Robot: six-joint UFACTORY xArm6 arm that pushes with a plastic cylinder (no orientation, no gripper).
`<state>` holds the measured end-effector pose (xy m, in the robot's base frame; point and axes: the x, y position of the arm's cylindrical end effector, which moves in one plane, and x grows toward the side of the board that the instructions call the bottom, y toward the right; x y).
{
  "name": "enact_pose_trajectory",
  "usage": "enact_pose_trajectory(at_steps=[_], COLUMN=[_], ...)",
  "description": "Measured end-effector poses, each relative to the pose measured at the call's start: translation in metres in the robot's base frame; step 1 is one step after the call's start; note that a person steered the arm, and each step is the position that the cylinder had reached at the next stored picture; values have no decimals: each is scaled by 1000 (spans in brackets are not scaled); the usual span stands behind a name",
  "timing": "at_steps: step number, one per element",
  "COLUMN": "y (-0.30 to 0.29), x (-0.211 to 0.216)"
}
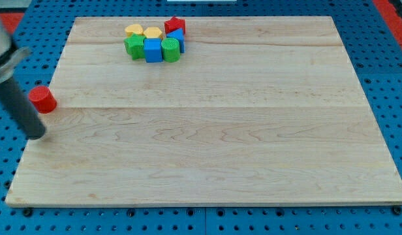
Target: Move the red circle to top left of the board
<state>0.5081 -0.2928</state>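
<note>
The red circle (42,100) lies at the board's left edge, about halfway up, partly over the edge. My dark rod comes down from the view's upper left and my tip (36,135) rests just below the red circle, slightly to its left, apart from it by a small gap. The wooden board (207,130) fills most of the view.
A tight cluster sits near the top edge, left of centre: two yellow blocks (134,30) (153,32), a red star-like block (174,25), a green block (133,46), a blue cube (153,49), a green cylinder (170,49) and a blue block (179,38). Blue pegboard (390,78) surrounds the board.
</note>
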Motion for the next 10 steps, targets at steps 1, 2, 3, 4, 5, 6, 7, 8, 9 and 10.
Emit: enact_pose_trajectory(at_steps=[1,2,3,4,5,6,7,8,9,10], y=[-11,-4,26,39,64,85,85,85,85,48], x=[-29,-91,-137,-121,-120,-128,-171,-216,-258,-258])
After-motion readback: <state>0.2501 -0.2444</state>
